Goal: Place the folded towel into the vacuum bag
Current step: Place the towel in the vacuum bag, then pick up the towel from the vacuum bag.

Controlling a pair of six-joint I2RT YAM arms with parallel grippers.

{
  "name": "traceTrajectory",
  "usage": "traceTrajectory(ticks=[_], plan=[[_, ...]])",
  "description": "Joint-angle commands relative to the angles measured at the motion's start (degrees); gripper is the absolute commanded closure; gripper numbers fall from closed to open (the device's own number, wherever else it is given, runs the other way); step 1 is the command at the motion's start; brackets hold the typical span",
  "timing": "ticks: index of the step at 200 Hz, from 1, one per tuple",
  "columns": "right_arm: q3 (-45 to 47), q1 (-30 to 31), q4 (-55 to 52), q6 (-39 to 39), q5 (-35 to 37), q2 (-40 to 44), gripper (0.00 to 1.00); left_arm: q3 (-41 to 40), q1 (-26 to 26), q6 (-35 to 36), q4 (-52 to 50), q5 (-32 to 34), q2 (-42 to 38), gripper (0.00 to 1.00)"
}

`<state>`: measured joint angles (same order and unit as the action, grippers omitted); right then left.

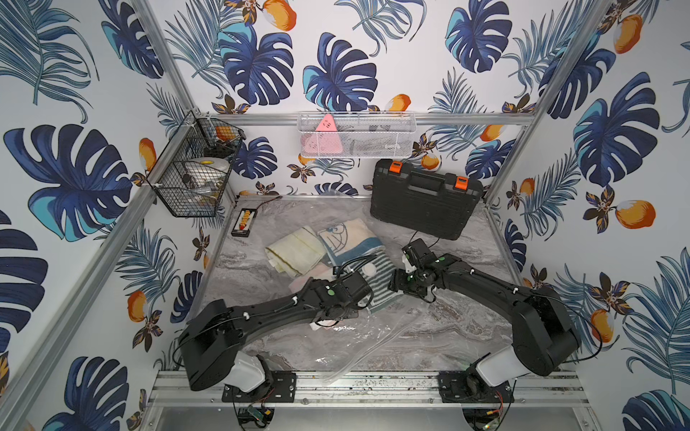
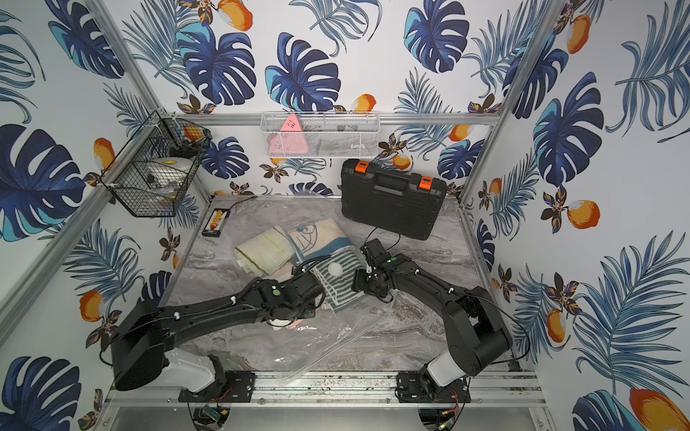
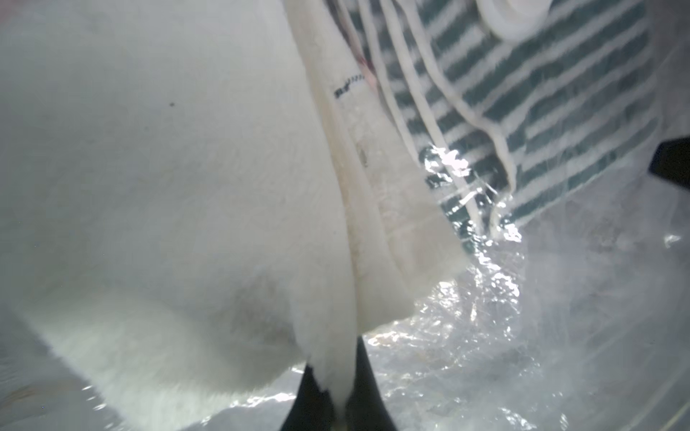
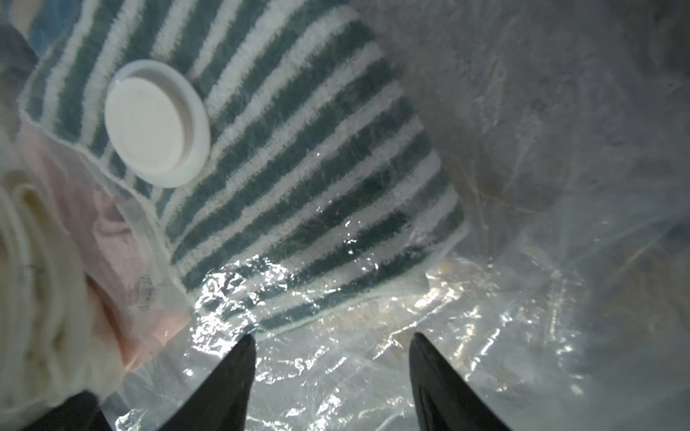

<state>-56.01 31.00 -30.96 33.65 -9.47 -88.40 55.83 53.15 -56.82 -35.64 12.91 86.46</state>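
The vacuum bag (image 4: 522, 336) is glossy (crinkly) plastic; white towel (image 3: 168, 186) fluffy.

Two pincers: left pincer (image 3: 333, 377), right pincer (image 4: 332, 337). One vacuum bag (image 1: 373, 328), one valve cap (image 4: 157, 123). Five towels: white towel (image 3: 168, 205) in the left pincer, striped towel (image 4: 298, 179) ahead of the right pincer, pink towel (image 4: 108, 224) beside the striped one, cartoon towel (image 1: 347, 233) and yellow towel (image 1: 295, 252) beyond both pincers. One black case (image 1: 425, 201). Two baskets: black basket (image 1: 186, 201), white basket (image 1: 392, 138).
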Motion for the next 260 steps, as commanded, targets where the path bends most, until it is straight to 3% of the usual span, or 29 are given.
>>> traceTrajectory(ticks=[1,24,49,71,114,131,172,190,209,223,243,260], plan=[[0.2,-0.1,1.0,0.9,-2.0,0.1,0.33,0.9,0.5,2.7,7.3,-4.6,2.3,0.85],[0.7,-0.2,1.5,1.5,-4.3,0.5,0.33,0.8,0.5,7.1,10.6,-8.8,-1.1,0.57],[0.5,0.1,3.4,1.2,-10.0,0.4,0.33,3.3,-0.4,10.9,1.5,-4.2,-7.4,0.43],[-1.2,3.6,5.2,1.2,-12.8,-1.5,0.33,1.3,-7.6,12.4,-5.5,-4.2,-14.0,0.42],[-11.3,10.9,3.2,-1.6,-13.6,-12.3,0.32,-10.1,-25.9,13.9,-7.5,-11.3,-24.8,0.43],[-14.0,12.1,3.4,-1.6,-14.6,-15.8,0.32,-13.5,-28.4,13.3,-5.6,-13.3,-26.1,0.43],[-15.8,14.4,6.3,0.1,-18.8,-21.7,0.38,-20.7,-28.6,10.0,4.2,-17.2,-25.8,0.44],[-16.0,14.5,8.0,1.3,-20.5,-23.0,0.47,-23.3,-28.6,8.8,9.3,-19.9,-23.8,0.45],[-16.7,14.5,7.0,1.0,-19.8,-21.7,0.76,-23.5,-28.5,8.5,10.5,-20.6,-23.0,0.46],[-17.7,14.5,3.4,-1.1,-17.1,-18.2,0.89,-21.6,-28.6,9.7,8.4,-19.2,-25.0,0.46],[-19.1,13.8,-6.3,-5.6,-8.3,-12.8,0.95,-18.1,-28.5,12.4,6.7,-18.7,-27.8,0.47],[-17.1,10.3,-12.2,-8.7,-1.7,-8.7,0.95,-16.1,-28.0,14.0,10.3,-22.9,-27.4,0.48]])
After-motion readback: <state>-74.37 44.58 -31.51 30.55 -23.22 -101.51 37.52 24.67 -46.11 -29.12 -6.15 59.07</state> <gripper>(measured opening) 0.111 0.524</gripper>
